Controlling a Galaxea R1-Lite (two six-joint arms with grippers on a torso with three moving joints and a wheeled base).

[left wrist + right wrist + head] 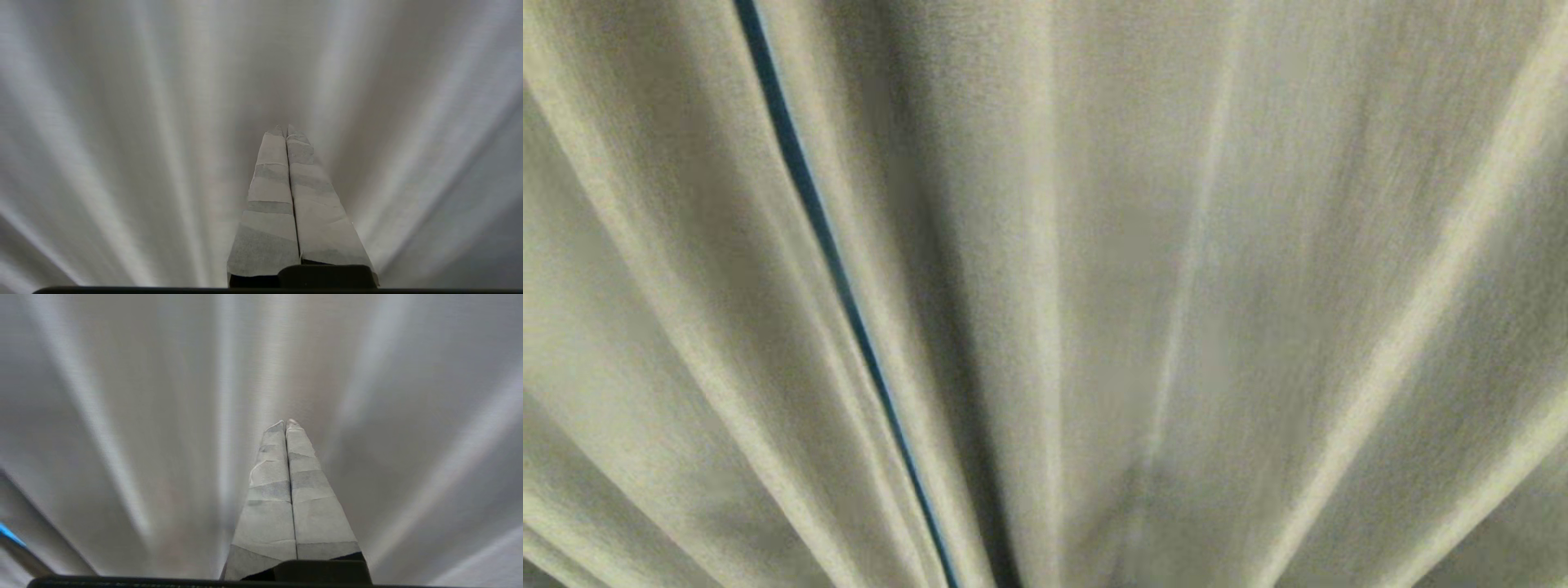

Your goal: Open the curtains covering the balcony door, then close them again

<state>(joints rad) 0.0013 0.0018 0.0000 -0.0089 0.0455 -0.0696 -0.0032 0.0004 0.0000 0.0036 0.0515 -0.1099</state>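
The curtains (1176, 286) fill the whole head view as pale beige-grey pleated fabric, drawn together. A thin dark-blue slit (827, 245) runs between two panels, left of centre. Neither arm shows in the head view. In the left wrist view my left gripper (285, 130) is shut, its tape-wrapped fingers pressed together with nothing between them, pointing at the curtains (122, 143). My right gripper (286, 424) is likewise shut and empty, facing the curtains (408, 416). The balcony door is hidden behind the fabric.
Folds of fabric stand close in front of both grippers. A sliver of blue light (10, 535) shows at a fabric edge in the right wrist view.
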